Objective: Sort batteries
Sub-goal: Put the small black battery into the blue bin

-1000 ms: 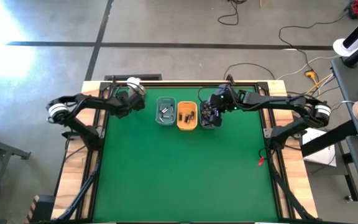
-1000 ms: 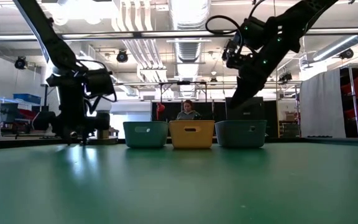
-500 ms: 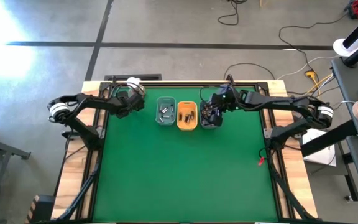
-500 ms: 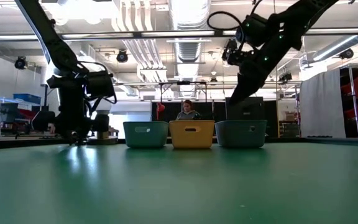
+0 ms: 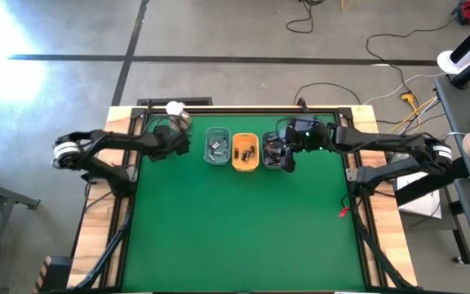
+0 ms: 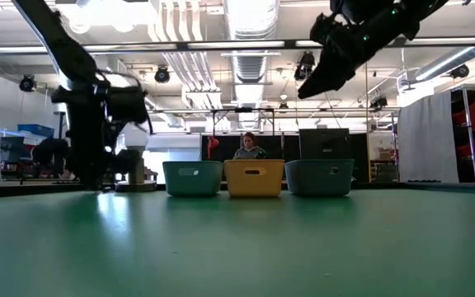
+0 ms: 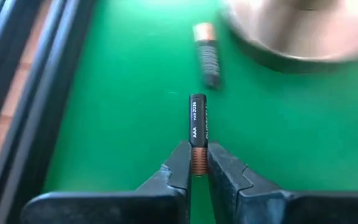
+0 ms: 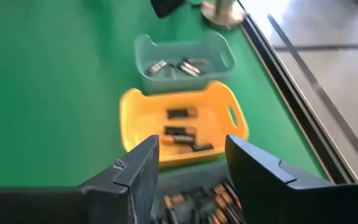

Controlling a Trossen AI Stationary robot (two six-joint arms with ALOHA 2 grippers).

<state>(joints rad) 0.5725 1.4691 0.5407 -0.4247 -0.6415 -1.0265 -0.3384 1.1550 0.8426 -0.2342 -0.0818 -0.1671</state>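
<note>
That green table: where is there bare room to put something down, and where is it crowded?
The green mat lies bare from the three trays to the near edge. The far edge is crowded: teal tray, yellow tray and dark tray stand side by side, right gripper over the dark one, left gripper and metal dome at the teal tray's side.

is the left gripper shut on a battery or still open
Shut. The left gripper pinches the coppery end of a black AAA battery between its fingers.

The left gripper [image 7: 198,163] sits low at the table's far left, fingers pinched together. The right gripper [image 8: 191,165] hangs raised, fingers parted.
</note>
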